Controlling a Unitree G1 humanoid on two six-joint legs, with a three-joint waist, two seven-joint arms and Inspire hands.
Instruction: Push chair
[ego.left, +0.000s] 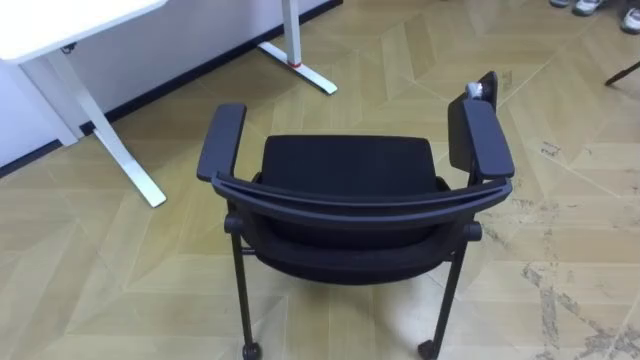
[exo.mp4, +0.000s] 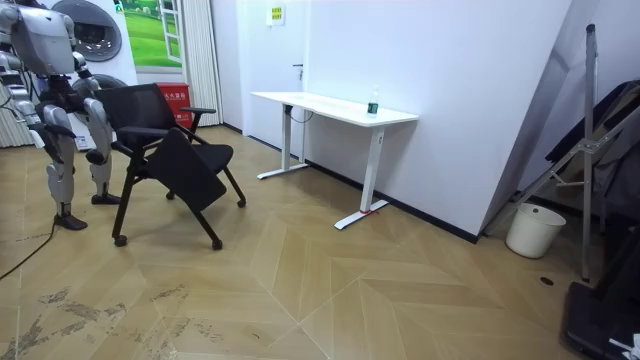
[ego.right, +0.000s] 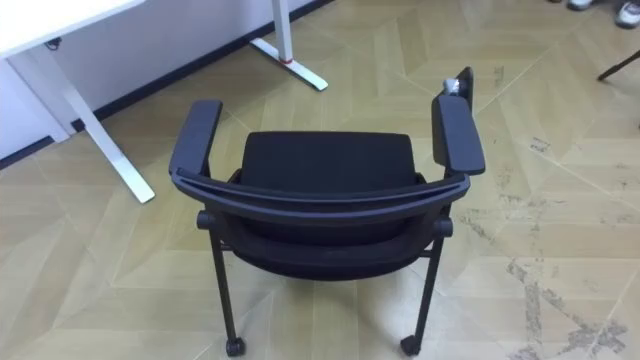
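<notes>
The white desk (ego.left: 60, 20) occupies the upper left of the eye views, with its floor foot (ego.left: 300, 65) reaching toward the centre. The chair (ego.left: 350, 170) stands in the centre, directly below the head camera, on the wooden floor (ego.left: 120, 280).

The chair is oriented as follows:
- The curved backrest (ego.left: 360, 205) is the part nearest the robot.
- The seat faces away from the robot, toward the desk side of the room.
- The left armrest (ego.left: 222, 140) and the right armrest (ego.left: 485, 140) flank the seat.
- A folded panel (ego.left: 483, 88) stands at the far end of the right armrest.
- The rear castors (ego.left: 252, 351) rest on the floor.

Scuff marks (ego.left: 560, 290) cover the floor to the right of the chair.

In the room view, the robot stands at the far left, immediately behind the chair, with the backrest against its front. The desk is to the right of the chair, against the wall. A white bucket (exo.mp4: 535, 230) stands well apart, further right.

Hand state: both hands are open; it cannot be told whether either hand is touching the backrest.
</notes>
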